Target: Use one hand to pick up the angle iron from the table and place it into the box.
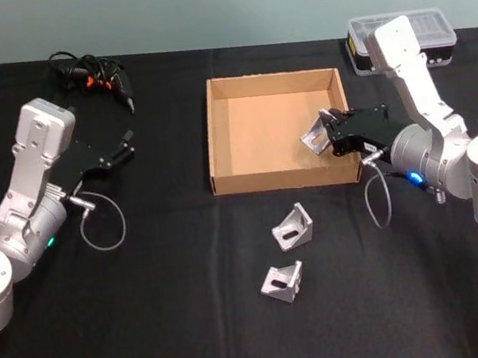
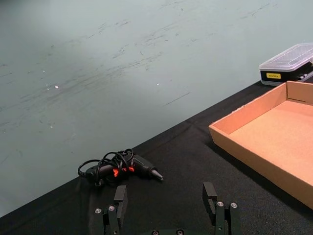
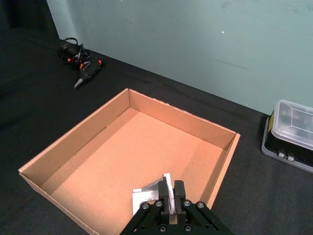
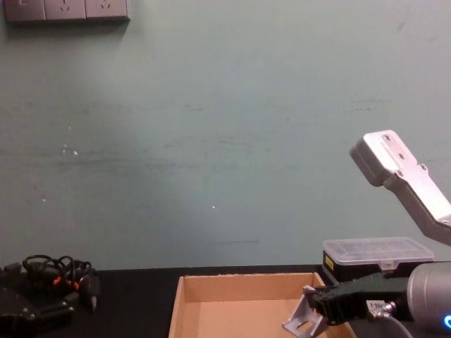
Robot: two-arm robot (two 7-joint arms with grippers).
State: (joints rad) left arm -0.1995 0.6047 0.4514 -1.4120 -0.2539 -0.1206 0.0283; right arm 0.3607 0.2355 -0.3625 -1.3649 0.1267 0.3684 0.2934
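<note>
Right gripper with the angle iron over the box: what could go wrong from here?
1. The right gripper seems to pinch the angle iron by one flange, so it may twist or slip early.
2. It hangs close to the right wall of the box; lowering could strike that wall and shove the box.
The left gripper is parked on the left.

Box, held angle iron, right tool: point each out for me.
box [image 1: 267, 126], head view, bare floor inside its walls.
held angle iron [image 3: 146, 197], right wrist view, its flat silver flange.
right tool [image 1: 329, 133], head view, midway between its fingertips, over the box.
</note>
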